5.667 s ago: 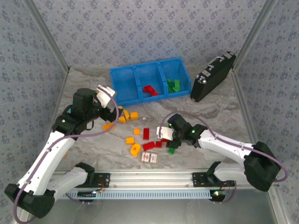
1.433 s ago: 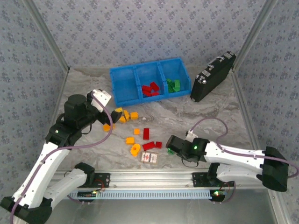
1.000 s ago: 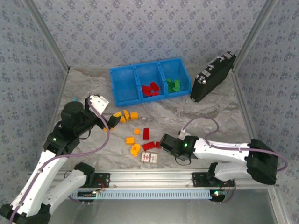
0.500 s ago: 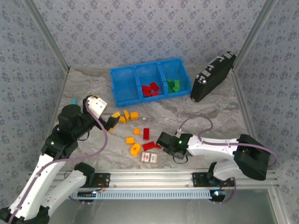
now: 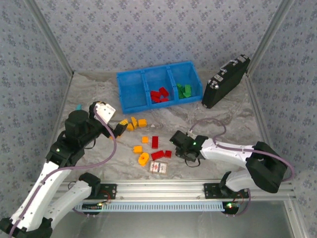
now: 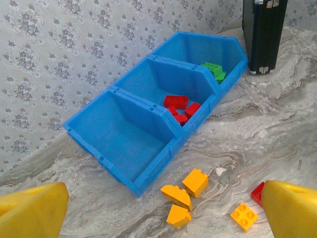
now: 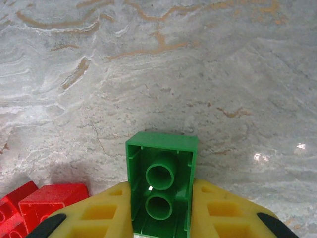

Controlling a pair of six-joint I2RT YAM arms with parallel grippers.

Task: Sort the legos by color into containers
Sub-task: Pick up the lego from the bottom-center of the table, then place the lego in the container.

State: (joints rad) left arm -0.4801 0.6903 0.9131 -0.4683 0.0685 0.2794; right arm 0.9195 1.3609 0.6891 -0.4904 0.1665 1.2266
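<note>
R gripper [image 7: 161, 210], bottom ctr of wrist view: jaws pinching green brick [image 7: 161, 178], hollow side to camera; table [image 7: 148, 74] behind.
L gripper [image 6: 161, 208]: jaws spread wide.
Tray [image 5: 130, 94], upper ctr of top view: reds [image 5: 159, 95] in mid bay, greens [image 5: 184, 90] in right bay.
Loose orange bricks [image 5: 134, 122] mid-frame.

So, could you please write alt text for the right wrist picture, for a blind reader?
The right gripper is shut on a green lego brick, its hollow underside facing the camera. Behind it is the marbled grey table, with red bricks at the lower left.
</note>
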